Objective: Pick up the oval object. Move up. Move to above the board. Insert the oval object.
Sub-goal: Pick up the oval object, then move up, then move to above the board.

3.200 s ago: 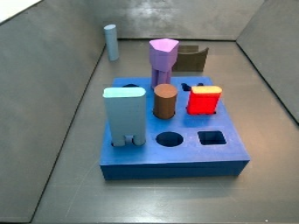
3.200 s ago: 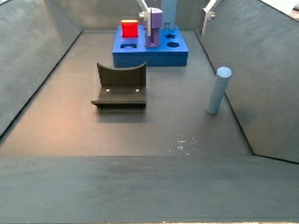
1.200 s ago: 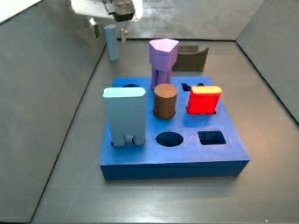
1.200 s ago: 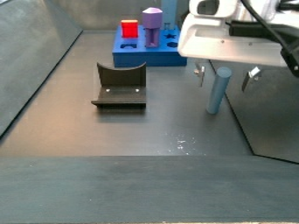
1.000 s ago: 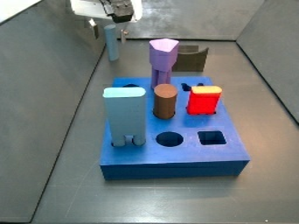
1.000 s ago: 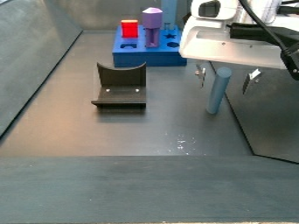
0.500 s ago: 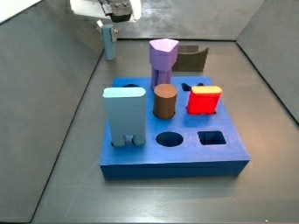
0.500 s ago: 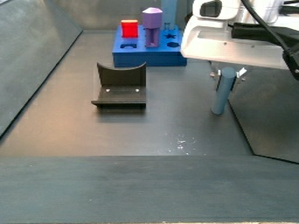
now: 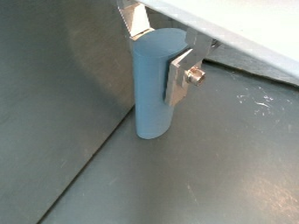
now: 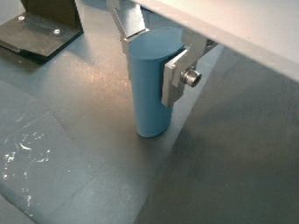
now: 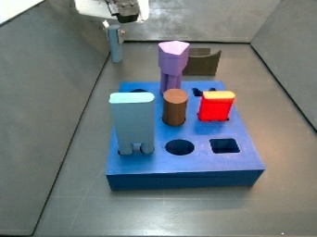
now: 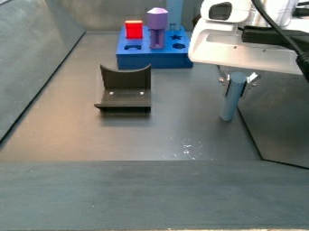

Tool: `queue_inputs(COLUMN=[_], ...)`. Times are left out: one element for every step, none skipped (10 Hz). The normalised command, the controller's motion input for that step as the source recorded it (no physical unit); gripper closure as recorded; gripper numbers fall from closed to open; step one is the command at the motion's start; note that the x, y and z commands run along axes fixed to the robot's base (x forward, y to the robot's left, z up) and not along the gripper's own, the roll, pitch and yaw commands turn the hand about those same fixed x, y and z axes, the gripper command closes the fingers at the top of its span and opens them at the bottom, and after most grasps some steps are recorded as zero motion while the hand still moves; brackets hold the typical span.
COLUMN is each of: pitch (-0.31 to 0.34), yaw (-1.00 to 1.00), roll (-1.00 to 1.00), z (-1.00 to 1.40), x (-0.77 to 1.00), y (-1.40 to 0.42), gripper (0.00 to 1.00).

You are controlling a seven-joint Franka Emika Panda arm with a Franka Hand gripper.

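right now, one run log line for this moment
phase: grasp | gripper: shut on oval object | peg: upright on floor | board: apart, round hole open

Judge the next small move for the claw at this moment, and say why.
Probably a straight lift. In both wrist views the claw has its fingers closed flat against the oval object, whose base seems to rest on the floor. The board sits well away, so the peg likely needs height before travelling there.
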Motion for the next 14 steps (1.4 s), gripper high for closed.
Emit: queue_inputs(pitch=[0.000,0.000,0.018,0.028,0.031,0.041,0.048,0.053,-0.291,-0.284,-0.244,-0.175,-0.092,-0.050], yaw=[0.00,0.00,-0.02,-0.03,-0.04,-0.03,-0.03,-0.01,-0.23,-0.21,-0.17,-0.12,-0.07,-0.05], roll=[0.00,0.00,0.00,0.03,0.04,0.07,0.09,0.11,-0.42,-0.42,-0.39,-0.35,-0.28,-0.23], z=[0.00,0.83,0.79,0.65,0.59,0.44,0.33,0.19,1.00,1.00,1.00,1.00,1.00,1.00], x=[0.00,0.00,-0.03,-0.04,-0.05,-0.05,-0.04,-0.04,-0.06,-0.06,-0.07,-0.06,-0.06,-0.05], y=[0.00,0.00,-0.04,-0.03,-0.01,0.00,0.00,0.00,-0.13,-0.13,-0.12,-0.11,-0.10,-0.09], gripper=[1.00,1.00,1.00,1.00,1.00,1.00,1.00,1.00,1.00,1.00,1.00,1.00,1.00,1.00])
